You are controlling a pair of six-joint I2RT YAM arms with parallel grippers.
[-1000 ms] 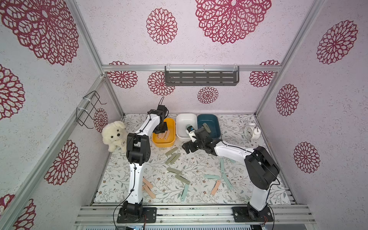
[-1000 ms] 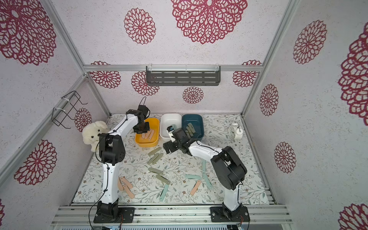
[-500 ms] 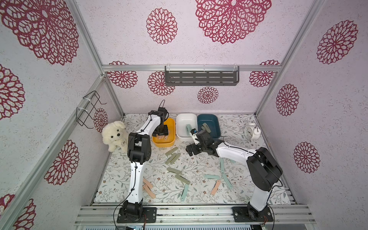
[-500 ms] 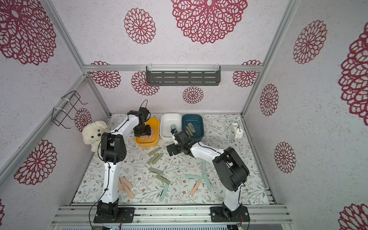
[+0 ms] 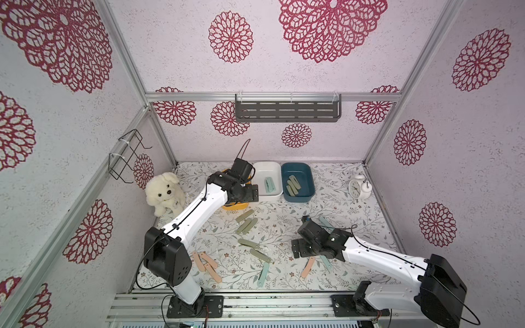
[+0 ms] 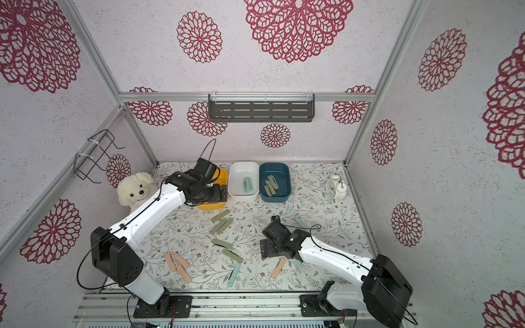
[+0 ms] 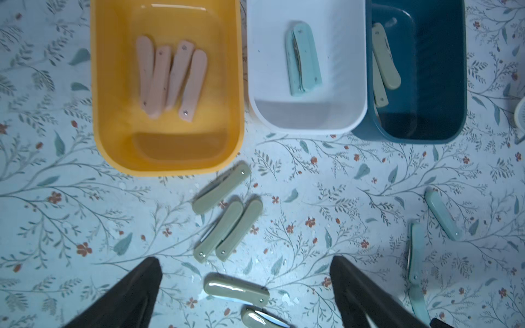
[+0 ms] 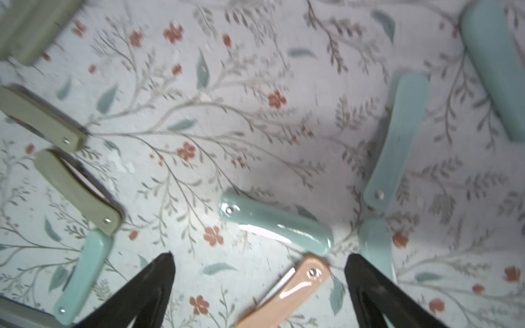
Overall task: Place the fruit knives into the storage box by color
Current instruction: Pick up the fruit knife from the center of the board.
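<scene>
Though four peach fruit knives (image 7: 157,79) lie in the yellow box (image 7: 170,164) beside the white box (image 7: 306,122), over a dozen wait on the bench (image 7: 85,198) before it; left tool (image 7: 245,259) and right tool (image 8: 260,254) gape empty.

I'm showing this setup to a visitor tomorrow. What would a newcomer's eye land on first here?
Probably the three boxes in a row at the table's back: yellow box, white box and dark blue box, each holding one colour of knife. Then the loose fruit knives scattered across the floral tabletop, and the white plush dog in the back corner beside the left arm.
</scene>
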